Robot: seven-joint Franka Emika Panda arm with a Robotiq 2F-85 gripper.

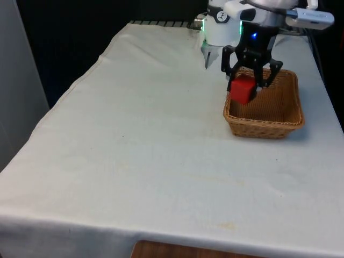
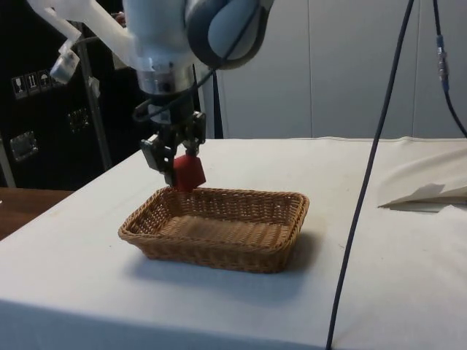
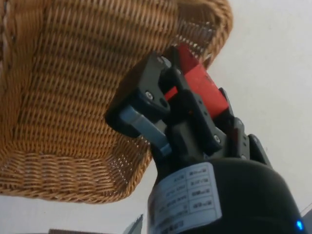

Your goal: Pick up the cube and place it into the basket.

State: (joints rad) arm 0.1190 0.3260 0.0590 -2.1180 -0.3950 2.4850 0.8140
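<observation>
Front view: the gripper (image 1: 249, 80) hangs over the basket (image 1: 279, 126), which sits on the white cloth (image 1: 134, 145) toward the front view's right, near the table's far end. Its two black fingers are clamped on a red cube (image 1: 242, 89), which is held off the table, tilted, with one corner pointing down. The cube hangs at the basket's side toward the front view's left, above the rim there, and does not rest on the basket floor.

Side view: the gripper (image 2: 175, 162) points down at the basket's (image 2: 219, 251) far corner. The cube (image 2: 187, 173) sits between the fingers, its lower edge level with or just above the wicker rim; whether it touches the rim cannot be told. The basket interior is bare woven wicker. A black cable (image 2: 372, 168) hangs down in front of the table.

Wrist view: the fingers (image 3: 151, 90) are closed against opposite faces of the cube (image 3: 197, 85), which fills the gap between them. The basket (image 3: 58, 185) lies behind the cube, with its corner rim right by the cube and the white cloth (image 3: 273, 63) beyond.
</observation>
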